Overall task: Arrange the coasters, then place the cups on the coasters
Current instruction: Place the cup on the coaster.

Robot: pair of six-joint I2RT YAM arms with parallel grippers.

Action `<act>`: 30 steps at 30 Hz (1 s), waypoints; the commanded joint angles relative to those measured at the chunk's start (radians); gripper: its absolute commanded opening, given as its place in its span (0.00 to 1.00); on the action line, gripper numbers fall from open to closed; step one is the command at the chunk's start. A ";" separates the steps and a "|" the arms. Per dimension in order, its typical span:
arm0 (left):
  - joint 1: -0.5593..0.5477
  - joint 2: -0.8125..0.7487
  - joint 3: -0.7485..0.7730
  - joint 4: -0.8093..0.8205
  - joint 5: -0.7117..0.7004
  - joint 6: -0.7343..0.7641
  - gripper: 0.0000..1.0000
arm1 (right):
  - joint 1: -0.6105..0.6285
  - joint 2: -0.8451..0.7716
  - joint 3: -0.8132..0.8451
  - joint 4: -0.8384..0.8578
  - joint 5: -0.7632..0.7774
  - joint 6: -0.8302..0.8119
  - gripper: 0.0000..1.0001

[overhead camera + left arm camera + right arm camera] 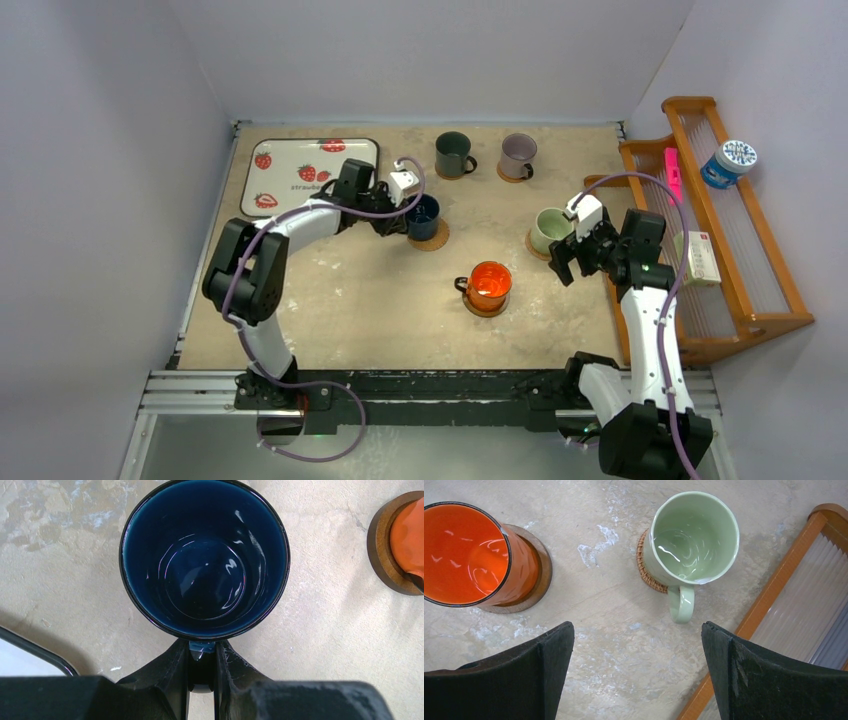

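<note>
Left: I hold the handle of the navy mug (pixel 205 560) clamped in the left gripper (pixel 202 650), the mug over a tan coaster (pixel 439 240). Right: the pale green mug (pixel 694 535) stands on its woven coaster (pixel 643 567), just ahead of my right gripper (pixel 636 630), whose jaws gape empty.

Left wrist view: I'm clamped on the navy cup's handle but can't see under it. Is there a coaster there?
Observer: Yes. The top view shows a coaster poking out from under the navy cup. I can't tell whether the cup is set down.
Operator: Cups outside my view?
Observer: The pale green cup, dark green cup and mauve cup each sit on a coaster.
Operator: Right arm?
Observer: The right gripper is open and empty, beside the pale green cup.
</note>
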 commanded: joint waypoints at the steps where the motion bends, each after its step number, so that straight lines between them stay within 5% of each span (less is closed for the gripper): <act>1: -0.005 -0.094 -0.019 0.113 0.013 -0.044 0.00 | -0.003 -0.021 -0.009 0.001 -0.029 -0.015 0.99; 30: -0.049 -0.098 -0.062 0.231 -0.038 -0.080 0.00 | -0.001 -0.030 -0.018 0.001 -0.032 -0.018 0.99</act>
